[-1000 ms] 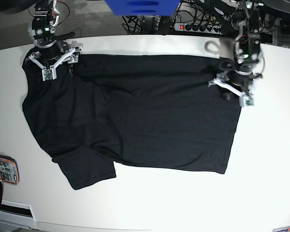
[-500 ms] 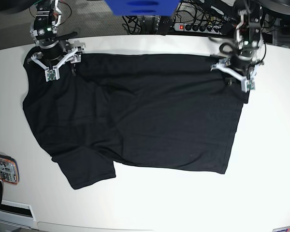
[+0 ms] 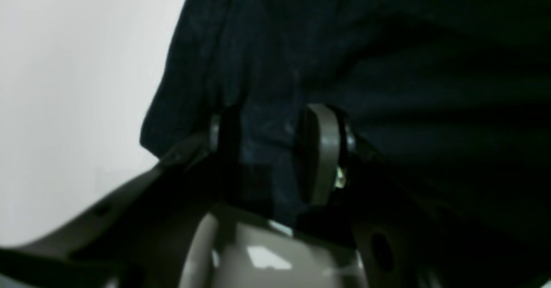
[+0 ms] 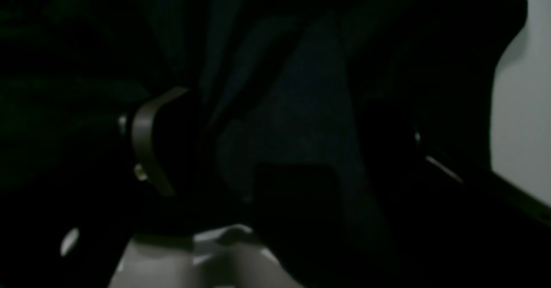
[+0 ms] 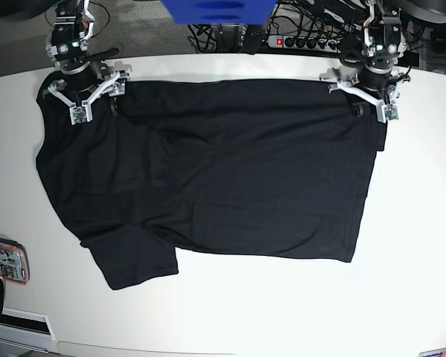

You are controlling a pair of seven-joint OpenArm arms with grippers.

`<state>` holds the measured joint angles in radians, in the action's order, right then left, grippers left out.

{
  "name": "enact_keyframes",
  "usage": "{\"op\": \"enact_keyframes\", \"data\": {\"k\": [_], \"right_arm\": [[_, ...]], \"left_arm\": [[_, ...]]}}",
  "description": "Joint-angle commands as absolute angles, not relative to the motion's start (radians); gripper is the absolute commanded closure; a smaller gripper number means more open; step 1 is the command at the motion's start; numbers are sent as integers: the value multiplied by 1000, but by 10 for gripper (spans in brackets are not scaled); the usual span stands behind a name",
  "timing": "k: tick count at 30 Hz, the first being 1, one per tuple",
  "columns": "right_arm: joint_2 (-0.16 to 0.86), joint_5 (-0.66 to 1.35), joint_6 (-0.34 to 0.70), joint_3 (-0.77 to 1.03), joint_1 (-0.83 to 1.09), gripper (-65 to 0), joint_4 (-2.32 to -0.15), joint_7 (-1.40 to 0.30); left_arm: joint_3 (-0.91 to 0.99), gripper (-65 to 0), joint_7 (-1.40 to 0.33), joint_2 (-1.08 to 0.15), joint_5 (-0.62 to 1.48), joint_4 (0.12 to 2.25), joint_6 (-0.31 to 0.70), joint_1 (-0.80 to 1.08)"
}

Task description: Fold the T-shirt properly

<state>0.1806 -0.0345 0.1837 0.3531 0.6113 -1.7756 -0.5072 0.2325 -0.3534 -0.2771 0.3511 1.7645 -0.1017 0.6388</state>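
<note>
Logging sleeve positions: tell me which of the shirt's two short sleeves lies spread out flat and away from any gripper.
The sleeve at the T-shirt's near-left corner in the base view; the other sits under the right gripper.

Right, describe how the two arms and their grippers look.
Both arms are black with cables running along them. The left gripper and right gripper each have white angular finger brackets, splayed in a V, tipped with small green circuit boards; the wrist views show pale grey curved fingers.
</note>
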Motion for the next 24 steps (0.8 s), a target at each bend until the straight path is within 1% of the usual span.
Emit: {"op": "enact_keyframes", "data": {"k": [1, 4, 10, 13, 24], "right_arm": [[186, -42, 185, 357, 638, -561, -1790, -515], [186, -42, 185, 352, 653, -561, -1788, -515], [186, -42, 185, 357, 656, -561, -1790, -516], [186, -42, 185, 357, 680, -561, -1790, -516], [186, -42, 185, 355, 680, -561, -1790, -516]], "left_arm": [[232, -237, -415, -275, 361, 1764, -108, 659], [232, -237, -415, -275, 366, 1774, -110, 677], [229, -237, -417, -274, 366, 1873, -113, 710], [231, -237, -417, -274, 364, 1873, -114, 717], [229, -237, -417, -274, 366, 1873, -114, 733]]}}
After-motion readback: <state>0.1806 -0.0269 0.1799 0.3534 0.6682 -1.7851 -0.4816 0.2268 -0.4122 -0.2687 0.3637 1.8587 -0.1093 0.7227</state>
